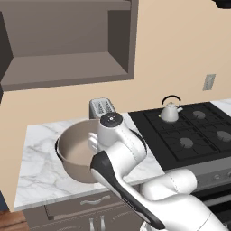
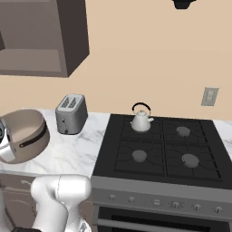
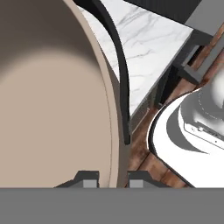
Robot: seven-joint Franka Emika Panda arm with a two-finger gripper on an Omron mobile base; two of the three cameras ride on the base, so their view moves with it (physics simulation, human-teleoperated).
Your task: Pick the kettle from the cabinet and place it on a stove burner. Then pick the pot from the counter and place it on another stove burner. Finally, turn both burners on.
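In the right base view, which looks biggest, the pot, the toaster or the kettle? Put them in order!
1. The pot, though it sits nearest the camera, which may help.
2. The toaster.
3. The kettle, clearly smallest.

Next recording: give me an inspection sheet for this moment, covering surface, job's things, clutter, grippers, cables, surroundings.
Surface: white marble counter beside the black cooktop.
Job's things: kettle upright on the rear-left burner; pot tilted, its rim in the grip; cabinet open, shelf bare.
Clutter: toaster by the wall.
Grippers: gripper with jaws closed across the pot's rim.
Cables: nothing seen.
Surroundings: beige wall, wall outlet, stove knobs.
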